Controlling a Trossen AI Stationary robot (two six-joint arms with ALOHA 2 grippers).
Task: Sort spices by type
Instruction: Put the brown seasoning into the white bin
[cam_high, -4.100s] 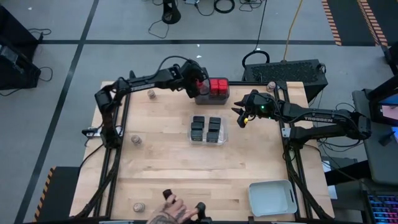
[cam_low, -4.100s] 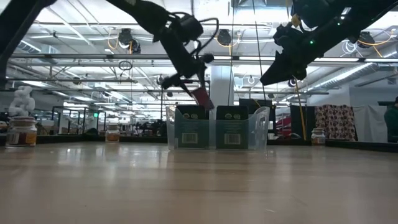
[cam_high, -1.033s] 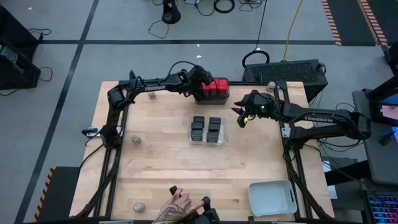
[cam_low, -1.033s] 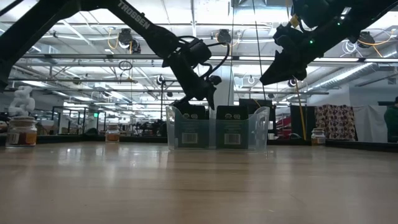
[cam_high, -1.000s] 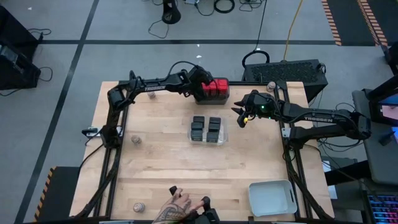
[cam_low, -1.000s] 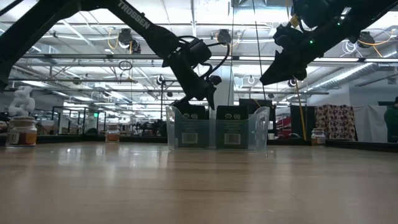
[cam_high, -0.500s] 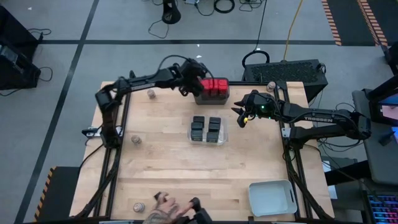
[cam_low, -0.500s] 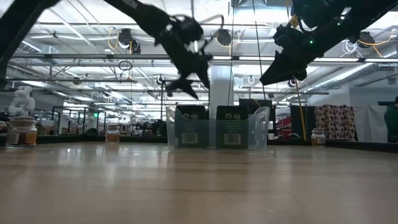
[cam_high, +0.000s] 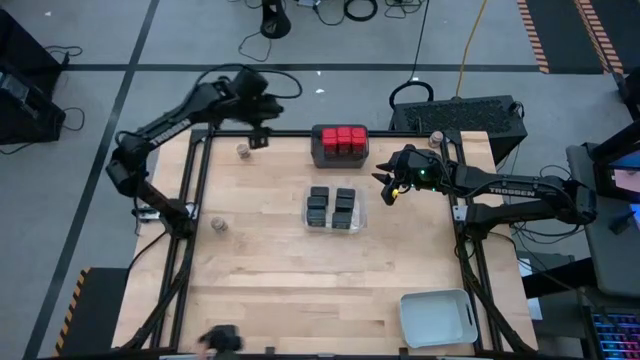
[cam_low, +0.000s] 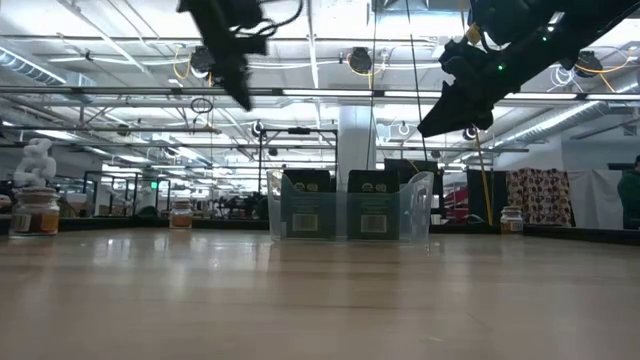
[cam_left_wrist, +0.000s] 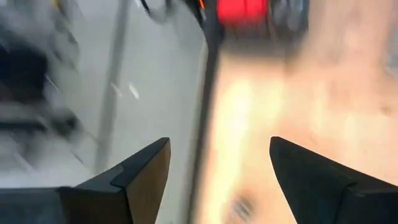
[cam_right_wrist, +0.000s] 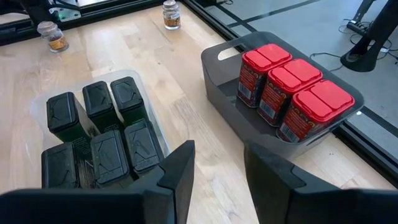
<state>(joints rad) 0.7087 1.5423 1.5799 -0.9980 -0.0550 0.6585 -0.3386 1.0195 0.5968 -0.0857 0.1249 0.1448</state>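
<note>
You see red-topped spices in a dark grey tray, black boxes in a clear tray.

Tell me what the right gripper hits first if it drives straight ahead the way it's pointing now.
Judging by its wrist view, the open right gripper points at bare table between the clear tray of black boxes and the dark grey tray of red-topped containers. It would probably meet wood first; depth is uncertain.

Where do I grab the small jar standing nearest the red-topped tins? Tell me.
Grip the jar across its round sides just below its top, coming straight down. It stands upright, apart from everything else, and the open left gripper hangs closest.
</note>
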